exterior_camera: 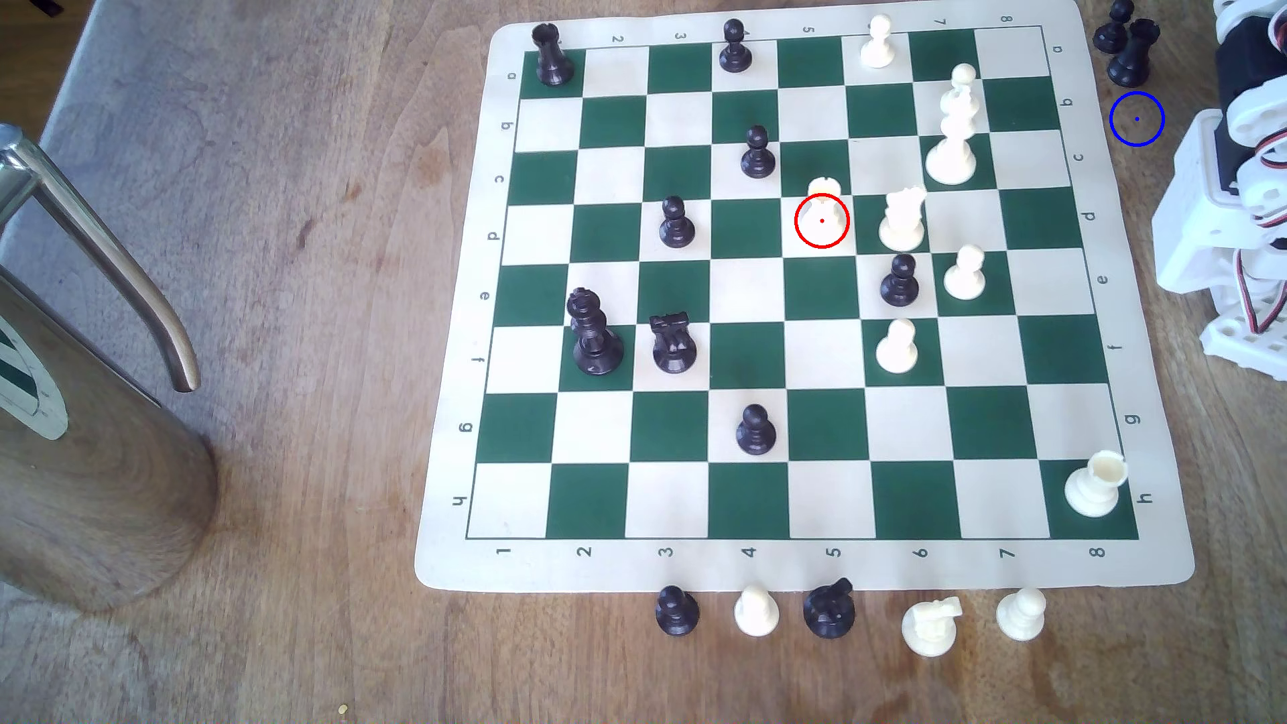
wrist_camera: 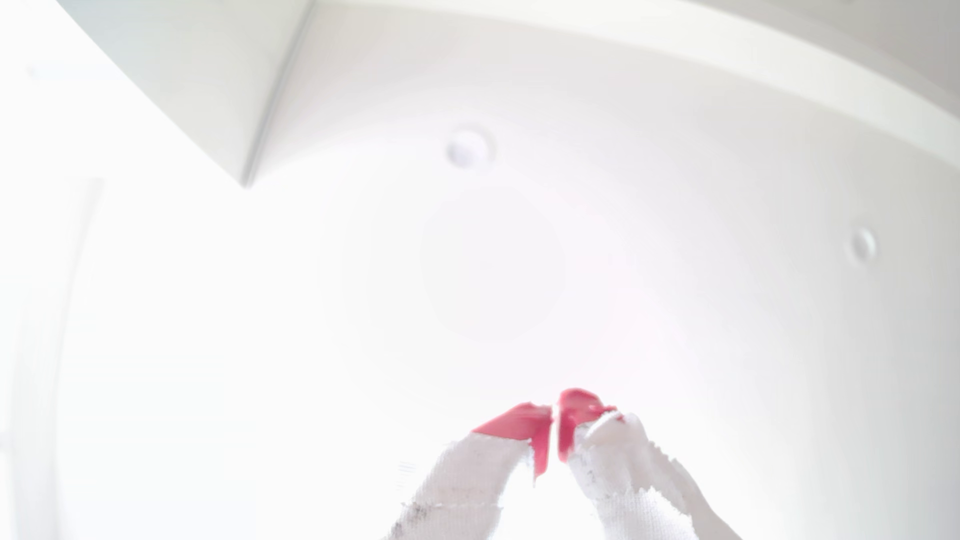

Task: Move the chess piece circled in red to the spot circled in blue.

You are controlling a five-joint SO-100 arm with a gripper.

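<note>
The chess piece circled in red (exterior_camera: 823, 209) is a short cream-white rook standing upright on a white square near the middle of the green-and-white board (exterior_camera: 801, 564). The spot circled in blue (exterior_camera: 1136, 119) is bare brown wood off the board, at the exterior view's right, just below two black pieces (exterior_camera: 1128, 49). The white arm (exterior_camera: 1239, 181) is folded at that right edge, far from the rook. In the wrist view my gripper (wrist_camera: 555, 418) points up at a bright ceiling, its red-tipped, cloth-wrapped fingers (wrist_camera: 519, 420) pressed together with nothing between them.
A white knight (exterior_camera: 902, 219) stands one square to the rook's right, a black pawn (exterior_camera: 758, 153) up-left of it, a tall white king (exterior_camera: 953, 132) toward the blue ring. Captured pieces (exterior_camera: 836, 612) line the board's near edge. A metal kettle (exterior_camera: 90, 418) stands at the left.
</note>
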